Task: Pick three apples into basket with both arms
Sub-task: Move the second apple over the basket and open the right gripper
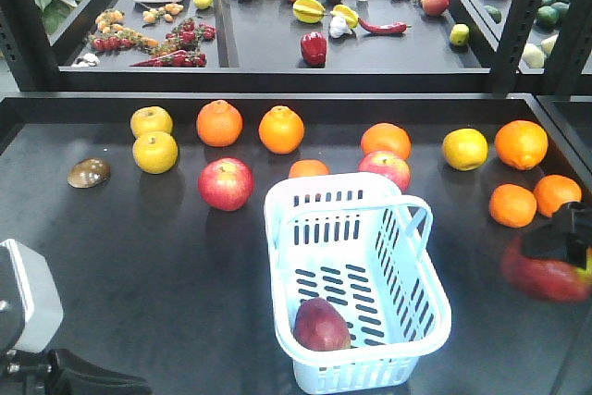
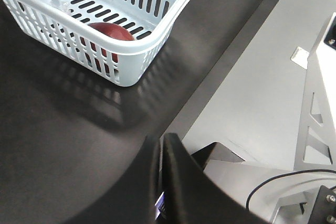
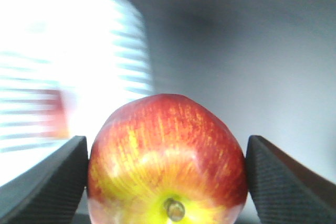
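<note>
The pale blue basket (image 1: pixel 356 275) stands on the dark table with one dark red apple (image 1: pixel 321 324) in its near corner; the left wrist view shows that apple (image 2: pixel 113 32) through the basket's (image 2: pixel 131 51) slots. My right gripper (image 3: pixel 167 148) is shut on a red apple with a yellow-green stem end (image 3: pixel 167 156). In the front view this held apple (image 1: pixel 546 275) is blurred, right of the basket and outside it. My left gripper (image 2: pixel 161 139) is shut and empty near the table's front edge. Another red apple (image 1: pixel 225 183) lies left of the basket.
A paler pink-red apple (image 1: pixel 385 166) and an orange (image 1: pixel 308 169) sit just behind the basket. Other oranges (image 1: pixel 511 205), yellow fruits (image 1: pixel 154 152) and a brown shell-like object (image 1: pixel 89 172) lie around. A raised shelf (image 1: pixel 277 62) of fruit and vegetables stands behind.
</note>
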{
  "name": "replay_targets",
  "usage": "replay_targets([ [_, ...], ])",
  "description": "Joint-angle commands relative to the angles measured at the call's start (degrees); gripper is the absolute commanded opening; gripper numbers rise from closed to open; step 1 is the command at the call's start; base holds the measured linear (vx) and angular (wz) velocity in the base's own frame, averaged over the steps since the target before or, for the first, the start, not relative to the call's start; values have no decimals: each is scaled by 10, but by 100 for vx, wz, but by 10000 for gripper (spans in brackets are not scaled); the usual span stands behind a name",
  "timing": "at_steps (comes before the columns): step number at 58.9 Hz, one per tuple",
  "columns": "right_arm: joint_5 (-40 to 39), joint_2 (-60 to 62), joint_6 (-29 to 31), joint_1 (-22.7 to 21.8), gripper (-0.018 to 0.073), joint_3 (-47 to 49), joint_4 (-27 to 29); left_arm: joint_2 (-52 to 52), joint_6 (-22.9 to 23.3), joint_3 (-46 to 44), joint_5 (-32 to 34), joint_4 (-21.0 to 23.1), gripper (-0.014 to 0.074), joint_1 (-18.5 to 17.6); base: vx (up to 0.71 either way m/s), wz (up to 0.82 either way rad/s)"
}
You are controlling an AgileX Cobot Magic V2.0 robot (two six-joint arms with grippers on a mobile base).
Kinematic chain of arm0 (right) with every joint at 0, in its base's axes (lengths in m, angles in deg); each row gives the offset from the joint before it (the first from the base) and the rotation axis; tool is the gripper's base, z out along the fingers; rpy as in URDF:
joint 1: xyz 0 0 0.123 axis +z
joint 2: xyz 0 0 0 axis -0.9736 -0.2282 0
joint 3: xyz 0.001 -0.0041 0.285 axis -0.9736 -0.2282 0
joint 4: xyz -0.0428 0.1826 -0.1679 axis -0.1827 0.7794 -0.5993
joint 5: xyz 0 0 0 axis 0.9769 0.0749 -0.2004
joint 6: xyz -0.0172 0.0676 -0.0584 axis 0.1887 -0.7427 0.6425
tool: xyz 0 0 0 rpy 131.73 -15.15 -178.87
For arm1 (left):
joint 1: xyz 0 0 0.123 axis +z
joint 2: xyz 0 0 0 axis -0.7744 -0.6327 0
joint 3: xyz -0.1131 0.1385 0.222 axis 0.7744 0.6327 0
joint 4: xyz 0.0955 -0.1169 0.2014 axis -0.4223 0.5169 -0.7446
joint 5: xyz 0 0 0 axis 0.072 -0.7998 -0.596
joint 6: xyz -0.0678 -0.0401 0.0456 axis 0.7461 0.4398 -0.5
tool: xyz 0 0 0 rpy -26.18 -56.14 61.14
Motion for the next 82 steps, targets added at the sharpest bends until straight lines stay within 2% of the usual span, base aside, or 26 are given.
replay_targets([
  [1, -12, 79, 81, 23, 11, -23, 134, 4, 5, -15, 24, 24, -6, -3, 0, 0],
  [6, -28, 112, 118, 58, 15, -38, 210, 4, 5, -15, 24, 24, -6, -3, 0, 0],
  [11, -50, 114, 129, 103, 18, -39, 256, 4, 5, -15, 24, 24, -6, -3, 0, 0],
  [21, -112, 57, 130, 192, 40, -40, 261, 4, 5, -15, 24, 24, -6, -3, 0, 0],
  [28, -164, 6, 140, 248, 102, -40, 260, 4, 5, -15, 24, 24, -6, -3, 0, 0],
  [34, -201, -37, 152, 277, 204, -39, 266, 4, 5, -15, 24, 24, -6, -3, 0, 0],
  [40, -224, -73, 183, 296, 357, -29, 272, 4, 5, -15, 24, 24, -6, -3, 0, 0],
  [50, -218, -115, 193, 299, 622, 2, 284, 4, 5, -15, 24, 24, -6, -3, 0, 0],
  [57, -206, -131, 193, 299, 713, 20, 283, 4, 5, -15, 24, 24, -6, -3, 0, 0],
  [66, -206, -131, 193, 296, 708, 20, 281, 4, 5, -15, 24, 24, -6, -3, 0, 0],
  [73, -187, -129, 192, 296, 659, 20, 277, 4, 5, -15, 24, 24, -6, -3, 0, 0],
  [78, -162, -129, 187, 296, 582, 20, 262, 4, 5, -15, 24, 24, -6, -3, 0, 0],
  [82, -139, -129, 169, 296, 475, 20, 234, 4, 5, -15, 24, 24, -6, -3, 0, 0],
])
